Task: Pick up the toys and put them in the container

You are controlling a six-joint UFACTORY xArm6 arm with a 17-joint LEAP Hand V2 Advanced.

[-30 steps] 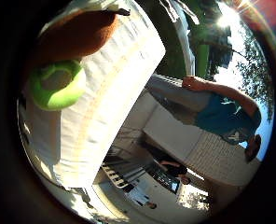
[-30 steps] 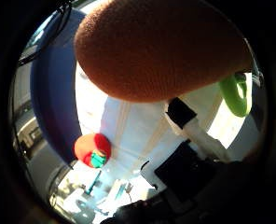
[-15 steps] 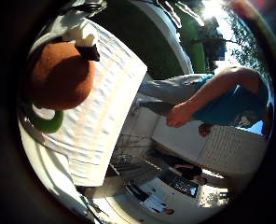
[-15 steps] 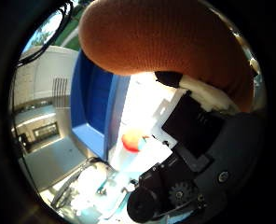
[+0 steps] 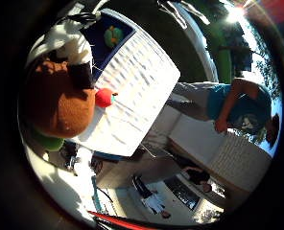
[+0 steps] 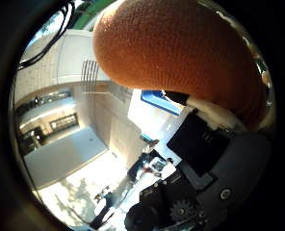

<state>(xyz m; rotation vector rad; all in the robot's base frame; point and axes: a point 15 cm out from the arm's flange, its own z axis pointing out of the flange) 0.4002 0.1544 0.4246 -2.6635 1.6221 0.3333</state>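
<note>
Lifted higher than before, the fuzzy orange plush toy [image 6: 176,53] is clamped in the robot hand [image 6: 200,159]; a slackened hold risks dropping it short of the blue container [image 5: 106,40].

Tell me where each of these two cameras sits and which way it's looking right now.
Little finger side palm view: on the palm, looking past the held brown plush toy to the white table, red toy and blue container; white and black hand parts show.
Thumb side palm view: on the palm, its upper part filled by the plush; black geared parts show.
Shared: the plush and the table.
</note>
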